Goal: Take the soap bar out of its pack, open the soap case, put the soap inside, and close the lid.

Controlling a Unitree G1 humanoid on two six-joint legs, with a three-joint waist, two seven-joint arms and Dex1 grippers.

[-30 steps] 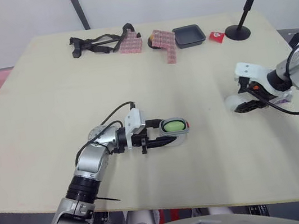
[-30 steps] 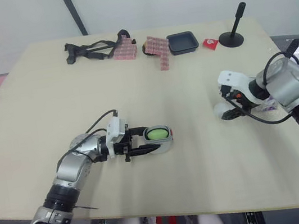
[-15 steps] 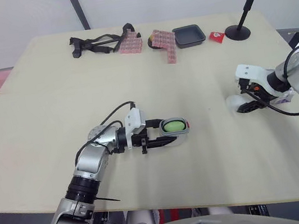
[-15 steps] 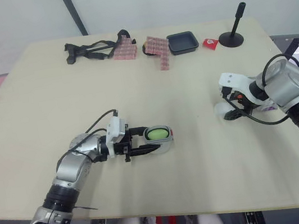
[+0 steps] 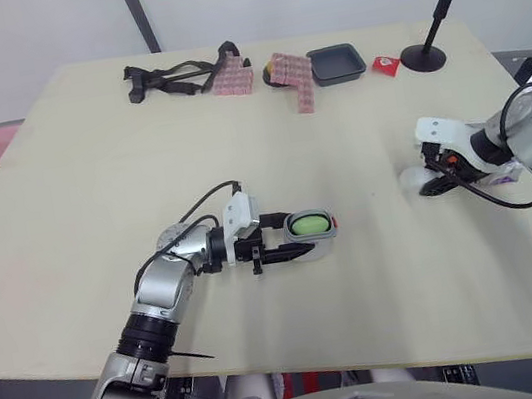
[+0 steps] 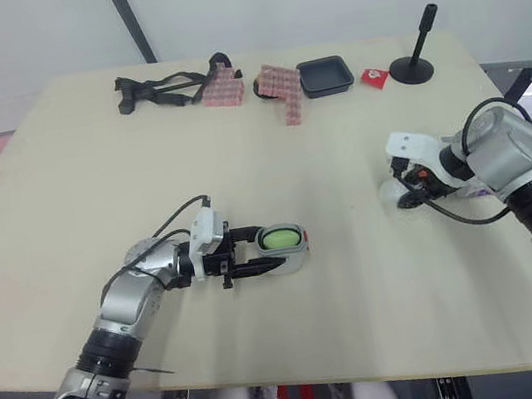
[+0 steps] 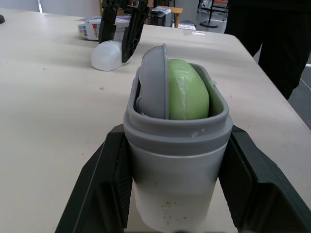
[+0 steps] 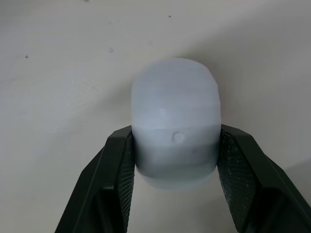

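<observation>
My left gripper (image 5: 295, 237) is shut on the grey soap case (image 5: 313, 238), which it holds upright and open. The green soap bar (image 7: 187, 97) sits inside it beside a grey insert. At the table's right side the translucent white lid (image 5: 412, 180) rests on the table. My right gripper (image 8: 175, 143) is shut on it, with one finger (image 8: 119, 160) pressed against each side. The soap pack (image 7: 99, 26), a small printed box, lies just behind the lid by the right arm.
Along the far edge lie a black strap tool (image 5: 171, 77), two pink patterned cloths (image 5: 292, 72), a black tray (image 5: 337, 63), a small red item (image 5: 385, 63) and a black stand (image 5: 425, 51). A person in dark clothes (image 7: 272, 39) stands at the table's right.
The right arm has shifted slightly and its gripper has settled closer around the lid. The left gripper and the soap case have not moved.
</observation>
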